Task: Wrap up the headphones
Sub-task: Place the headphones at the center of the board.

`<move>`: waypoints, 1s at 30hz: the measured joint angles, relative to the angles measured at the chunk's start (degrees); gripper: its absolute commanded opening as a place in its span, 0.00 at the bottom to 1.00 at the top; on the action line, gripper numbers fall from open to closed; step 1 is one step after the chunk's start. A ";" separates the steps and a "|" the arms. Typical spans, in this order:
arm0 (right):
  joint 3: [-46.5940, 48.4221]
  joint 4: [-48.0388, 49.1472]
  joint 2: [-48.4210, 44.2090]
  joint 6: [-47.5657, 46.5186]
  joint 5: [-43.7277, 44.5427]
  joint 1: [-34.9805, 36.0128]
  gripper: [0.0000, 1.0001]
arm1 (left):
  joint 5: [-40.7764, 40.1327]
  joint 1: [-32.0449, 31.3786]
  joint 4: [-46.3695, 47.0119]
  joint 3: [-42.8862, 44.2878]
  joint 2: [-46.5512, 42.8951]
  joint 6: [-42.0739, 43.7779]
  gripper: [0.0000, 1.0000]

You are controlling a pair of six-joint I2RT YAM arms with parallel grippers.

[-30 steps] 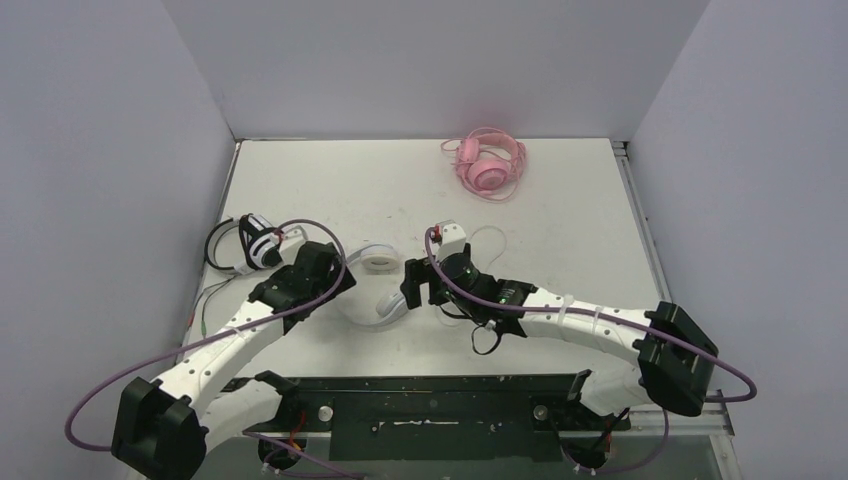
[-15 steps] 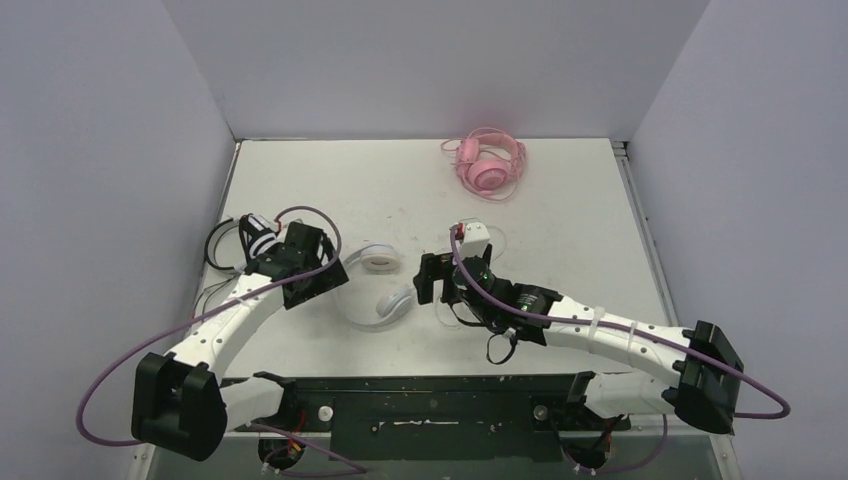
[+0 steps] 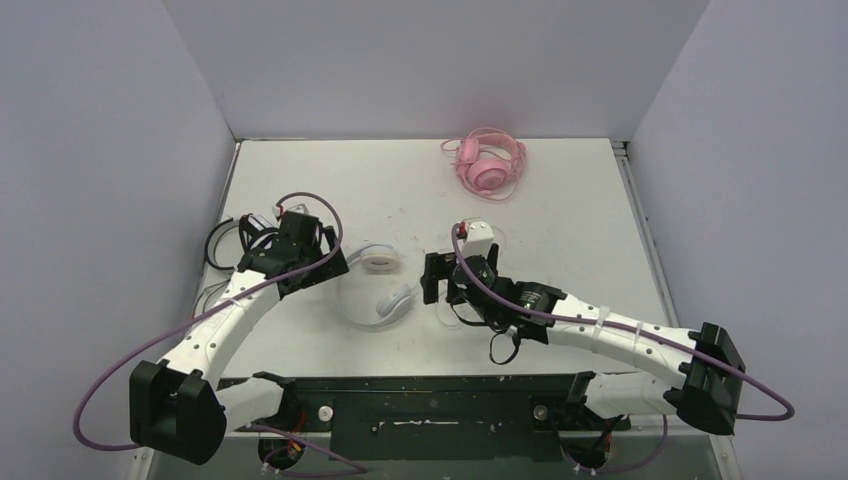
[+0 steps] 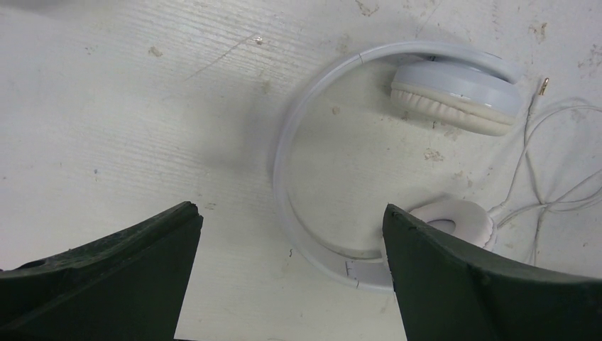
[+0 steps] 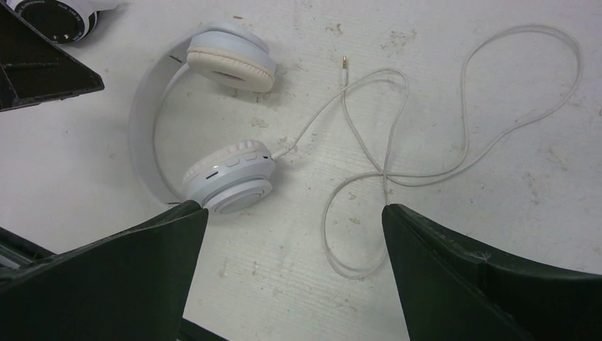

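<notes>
The white headphones (image 3: 381,287) lie flat between my two grippers, with the thin white cable (image 5: 426,169) looping loosely to their right. In the left wrist view the headband (image 4: 282,177) curves just ahead of my open left gripper (image 4: 289,208), which holds nothing. My right gripper (image 5: 292,207) is open and empty above the table, one ear cup (image 5: 231,181) by its left finger. The black-and-white headphones (image 3: 228,243) sit at the left edge, partly behind my left arm (image 3: 300,245). The pink headphones (image 3: 488,165) rest at the back.
The cable's plug (image 5: 345,62) lies free on the table near the upper ear cup (image 5: 231,58). Grey walls enclose the table on three sides. A black mounting rail (image 3: 430,405) runs along the near edge.
My left gripper has moved only slightly beside the white headphones. My right gripper has shifted a little to the right. Both stayed open.
</notes>
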 measured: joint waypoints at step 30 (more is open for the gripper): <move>19.56 1.44 23.67 -14.05 -13.75 -4.96 0.97 | 5.62 0.17 4.37 -10.95 -0.92 -3.15 0.84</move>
